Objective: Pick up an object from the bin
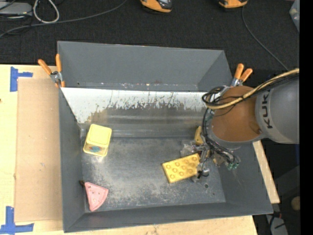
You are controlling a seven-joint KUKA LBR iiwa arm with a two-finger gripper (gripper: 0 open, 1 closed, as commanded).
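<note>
Grey metal bin (142, 177), seen from above. The jaws, under the orange wrist cover (234, 122), are placed at the right end of a flat yellow studded plate (181, 170) lying tilted on the floor. A yellow box (97, 140) is seen at left and a pink wedge (96, 196) near the front left corner.

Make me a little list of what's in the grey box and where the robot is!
bin: grey metal bin
left side: yellow boxy block
near-left corner: pink triangle piece
right side: flat yellow plate with round studs, lying at a slant
arm: orange-covered arm reaches in from the right, jaws low at the plate's right end
holding anything: cannot tell
</note>
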